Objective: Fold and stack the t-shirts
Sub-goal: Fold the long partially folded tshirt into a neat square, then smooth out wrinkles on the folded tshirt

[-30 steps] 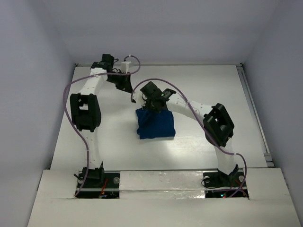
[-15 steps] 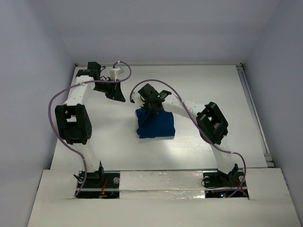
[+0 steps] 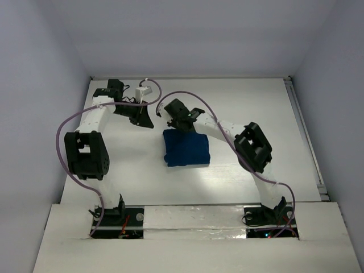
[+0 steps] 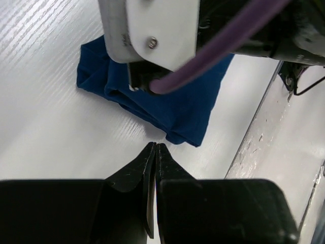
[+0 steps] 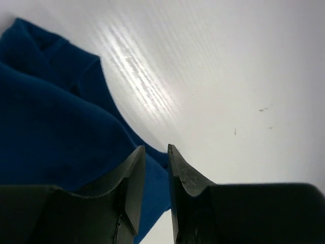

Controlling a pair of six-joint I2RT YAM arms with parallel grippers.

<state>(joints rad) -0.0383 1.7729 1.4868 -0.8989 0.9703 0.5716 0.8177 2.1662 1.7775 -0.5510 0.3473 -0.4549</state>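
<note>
The t-shirt (image 3: 186, 149) lies folded into a dark blue rectangle at the middle of the white table, plain side up, no print showing. My right gripper (image 3: 181, 123) hangs at its far edge. In the right wrist view the right gripper (image 5: 156, 148) has its jaws a little apart over the t-shirt's (image 5: 51, 122) edge, gripping nothing. My left gripper (image 3: 143, 117) is left of the shirt's far corner and clear of it. In the left wrist view the left gripper (image 4: 155, 146) is shut and empty, with the t-shirt (image 4: 172, 107) lying beyond its tips.
The right arm's white wrist housing (image 4: 152, 30) and purple cable (image 4: 213, 56) hang over the shirt in the left wrist view. A metal rail (image 3: 303, 131) runs along the table's right side. A taped strip (image 3: 193, 216) lines the near edge between the arm bases.
The right gripper's jaws have parted and let go of the shirt's far edge. The left gripper has moved toward the near edge, closer to the shirt.
</note>
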